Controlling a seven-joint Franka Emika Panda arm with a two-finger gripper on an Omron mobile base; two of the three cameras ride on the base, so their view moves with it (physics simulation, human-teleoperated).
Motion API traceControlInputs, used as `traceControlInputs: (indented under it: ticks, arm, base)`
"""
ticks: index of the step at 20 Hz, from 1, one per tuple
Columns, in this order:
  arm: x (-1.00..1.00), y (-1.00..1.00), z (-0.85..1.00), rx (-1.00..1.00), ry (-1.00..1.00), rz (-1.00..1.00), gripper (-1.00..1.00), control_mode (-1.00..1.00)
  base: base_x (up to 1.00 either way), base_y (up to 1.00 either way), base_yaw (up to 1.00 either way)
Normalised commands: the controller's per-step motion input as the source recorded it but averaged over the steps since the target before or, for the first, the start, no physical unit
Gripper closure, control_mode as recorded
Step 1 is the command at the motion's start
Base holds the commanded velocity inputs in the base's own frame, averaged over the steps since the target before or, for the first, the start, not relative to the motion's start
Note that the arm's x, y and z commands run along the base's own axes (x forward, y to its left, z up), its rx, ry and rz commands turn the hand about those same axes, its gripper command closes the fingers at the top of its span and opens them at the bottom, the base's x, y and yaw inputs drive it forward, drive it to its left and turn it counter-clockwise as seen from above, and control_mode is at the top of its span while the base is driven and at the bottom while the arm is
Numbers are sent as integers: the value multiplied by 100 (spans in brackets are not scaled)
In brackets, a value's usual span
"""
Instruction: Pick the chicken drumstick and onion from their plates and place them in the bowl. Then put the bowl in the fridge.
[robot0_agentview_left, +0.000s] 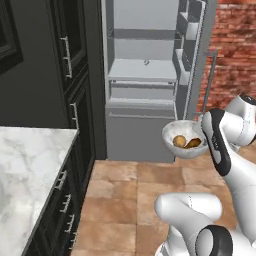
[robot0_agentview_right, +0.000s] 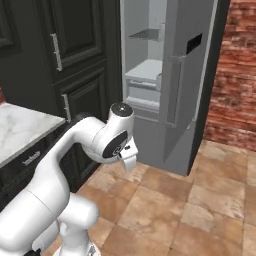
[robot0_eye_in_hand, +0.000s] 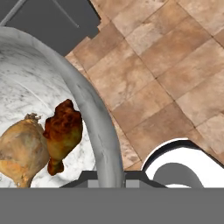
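The arm holds the bowl (robot0_agentview_left: 184, 137) up in the air, above the brown tile floor (robot0_agentview_left: 135, 200) and in front of the open fridge (robot0_agentview_left: 142, 80). The gripper (robot0_eye_in_hand: 108, 177) is shut tight on the bowl's rim; in the hand view the rim runs down between the two dark tips. Inside the bowl lie the onion (robot0_agentview_left: 179, 141) and the drumstick (robot0_agentview_left: 193, 143), side by side and touching. In the hand view the onion (robot0_eye_in_hand: 19, 151) is on the left and the drumstick (robot0_eye_in_hand: 63, 133) is just to its right, near the bowl's (robot0_eye_in_hand: 94, 118) wall. The fridge stands open, with grey shelves and drawers inside, and its door (robot0_agentview_right: 187, 85) swings out to the right. A red brick wall (robot0_agentview_left: 235, 45) is next to the fridge. Dark cabinets (robot0_agentview_left: 55, 75) stand to the left, and a white marble counter (robot0_agentview_left: 25, 170) is low on the left.
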Motion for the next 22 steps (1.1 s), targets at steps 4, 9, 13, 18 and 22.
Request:
traceControlInputs:
  ticks: [4,9,13,18,22]
  arm:
    - [0,0,0,0,0,0,100,100]
    - [0,0,0,0,0,0,100,100]
    - [0,0,0,0,0,0,100,100]
    - [0,0,0,0,0,0,100,100]
    - [0,0,0,0,0,0,100,100]
  base:
    - [70,48,-26]
    - [74,39,-30]
    - [75,32,-29]
    - [52,40,-4]
    - [55,31,0]
